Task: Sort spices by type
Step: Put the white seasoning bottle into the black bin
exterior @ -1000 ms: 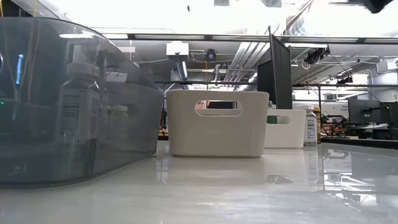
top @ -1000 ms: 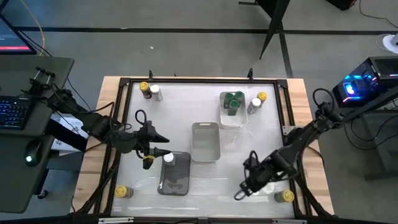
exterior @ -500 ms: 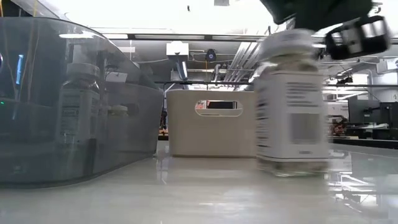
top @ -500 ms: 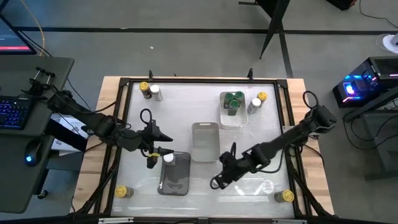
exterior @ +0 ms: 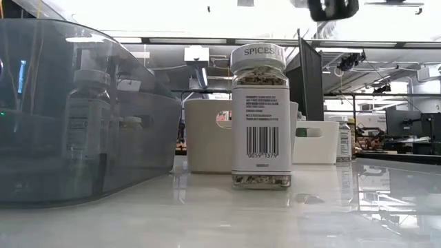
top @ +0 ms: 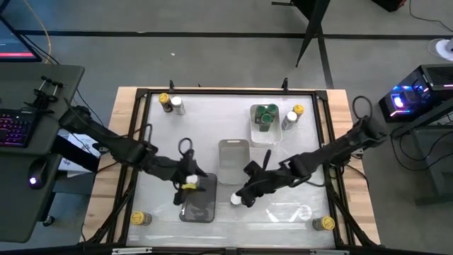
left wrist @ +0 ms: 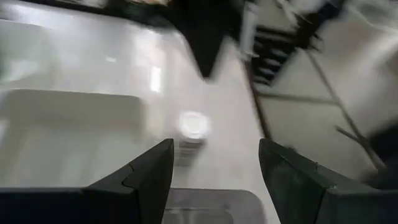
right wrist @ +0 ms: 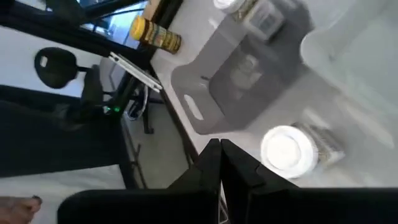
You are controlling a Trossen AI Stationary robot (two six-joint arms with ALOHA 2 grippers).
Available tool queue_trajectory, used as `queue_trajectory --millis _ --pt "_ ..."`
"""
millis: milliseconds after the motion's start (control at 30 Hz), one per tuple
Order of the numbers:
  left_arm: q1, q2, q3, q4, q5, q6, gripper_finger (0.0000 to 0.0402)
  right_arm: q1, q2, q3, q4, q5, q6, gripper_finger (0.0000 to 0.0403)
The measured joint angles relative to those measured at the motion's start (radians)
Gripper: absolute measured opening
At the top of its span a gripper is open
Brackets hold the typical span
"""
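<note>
Since the earlier frame, right gripper [top: 247, 198] has travelled from the desk's front right corner to the middle, and a white-lidded spice jar [top: 236, 200] now stands upright on the desk [top: 297, 152] just beside it, between the dark grey tray [top: 199, 205] and the front of the beige tray [top: 234, 161]; its jaws are clenched, empty. Left gripper [top: 185, 181] has shifted rightward to hang over the dark grey tray's back end, jaws grasping a yellow-lidded jar [top: 189, 186]. Low view: the white-lidded jar [exterior: 260, 116], lid marked SPICES, barcode label facing, stands in front of the beige tray [exterior: 207, 136]; another jar [exterior: 86, 131] shows dimly through the dark grey tray's wall [exterior: 138, 124]. Clear tray [top: 265, 126], back right, holds green-lidded jars [top: 266, 113]. Beside it: one white-lidded and one yellow-lidded jar [top: 291, 116]. Back left corner: a like pair [top: 170, 103]. Front left corner: yellow-lidded jar [top: 139, 219]. Front right corner: yellow-lidded jar [top: 325, 223].
</note>
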State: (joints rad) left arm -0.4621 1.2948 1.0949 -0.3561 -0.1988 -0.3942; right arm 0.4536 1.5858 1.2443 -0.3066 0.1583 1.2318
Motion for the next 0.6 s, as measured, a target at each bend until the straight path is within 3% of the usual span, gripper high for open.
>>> queue_trajectory --millis 100,367,600 --pt "0.041 0.068 0.054 0.012 0.106 0.054 0.0223 0.009 -0.047 0.025 -0.121 0.047 -0.002 0.0" --pt "0.091 0.331 0.325 -0.168 0.201 0.31 0.0223 0.067 -0.181 0.05 -0.334 0.268 0.015 0.0" --pt "0.066 0.478 0.434 -0.228 0.246 0.319 0.0223 0.125 -0.236 0.05 -0.517 0.367 0.114 0.0"
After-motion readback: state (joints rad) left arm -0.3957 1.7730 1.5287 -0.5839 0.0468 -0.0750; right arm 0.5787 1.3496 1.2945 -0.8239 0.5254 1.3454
